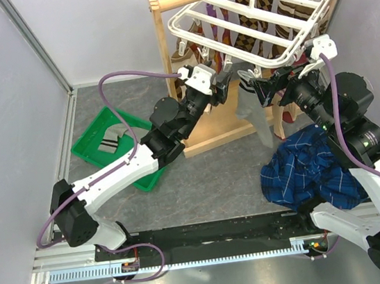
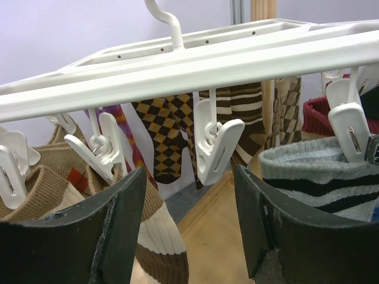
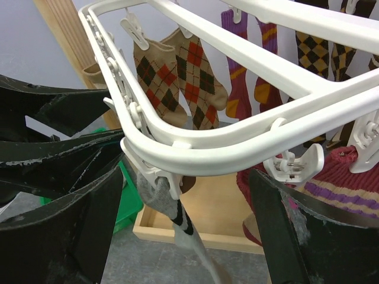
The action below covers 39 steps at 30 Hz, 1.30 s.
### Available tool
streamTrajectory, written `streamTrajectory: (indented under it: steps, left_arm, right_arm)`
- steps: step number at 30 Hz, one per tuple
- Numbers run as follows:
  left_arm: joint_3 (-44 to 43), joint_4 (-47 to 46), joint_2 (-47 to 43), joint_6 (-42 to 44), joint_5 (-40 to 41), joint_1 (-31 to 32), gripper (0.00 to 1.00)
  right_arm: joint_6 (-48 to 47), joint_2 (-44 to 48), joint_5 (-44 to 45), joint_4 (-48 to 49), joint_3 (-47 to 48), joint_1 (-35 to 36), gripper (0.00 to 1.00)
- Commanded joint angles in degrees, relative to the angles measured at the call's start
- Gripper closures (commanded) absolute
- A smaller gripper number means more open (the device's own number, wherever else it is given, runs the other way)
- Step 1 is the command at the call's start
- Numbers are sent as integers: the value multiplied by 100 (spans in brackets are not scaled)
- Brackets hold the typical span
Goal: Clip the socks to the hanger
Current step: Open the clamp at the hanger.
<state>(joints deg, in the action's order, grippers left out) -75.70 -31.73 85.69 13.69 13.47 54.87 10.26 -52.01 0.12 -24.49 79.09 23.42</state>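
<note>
The white hanger [image 1: 251, 18] hangs from the wooden rail with socks clipped under it. My left gripper [image 1: 228, 86] is at its near left edge, open. In the left wrist view an empty white clip [image 2: 216, 148] dangles just above the gap of that gripper [image 2: 189, 177], which holds nothing. A grey sock with dark stripes [image 2: 314, 177] is clipped to its right, and tan socks [image 2: 41, 189] to its left. My right gripper [image 3: 186, 195] is open below the hanger's corner rail [image 3: 237, 142]. The clipped grey sock [image 3: 177, 219] hangs between its fingers, untouched.
The wooden stand's upright [image 1: 166, 68] and base tray [image 1: 220, 134] are right behind the left arm. A green basket [image 1: 89, 132] holding a sock sits at the left. A blue plaid cloth [image 1: 312, 168] lies heaped by the right arm. Argyle socks [image 3: 177, 77] hang farther back.
</note>
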Motion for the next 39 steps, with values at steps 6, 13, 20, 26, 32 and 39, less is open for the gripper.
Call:
streamTrajectory:
  steps: [6, 13, 20, 26, 32, 39]
  left_arm:
    - [-287, -352, 70, 46, -311, 6, 34]
    - [-445, -545, 343, 177, -56, 15, 35]
    - [-507, -616, 475, 309, 59, 15, 44]
    - [-454, -624, 440, 283, -29, 15, 70]
    - [-279, -589, 334, 248, -99, 41, 89]
    - [-50, -195, 88, 160, -564, 68, 95]
  right_arm:
    - [-68, 86, 102, 67, -8, 5, 6]
    - [-68, 94, 85, 67, -8, -4, 6]
    - [-77, 138, 102, 67, -16, 5, 6]
    - [-68, 156, 6, 67, 28, 5, 6]
    - [-24, 174, -293, 59, 159, -4, 7]
    - [160, 33, -969, -99, 581, -4, 8]
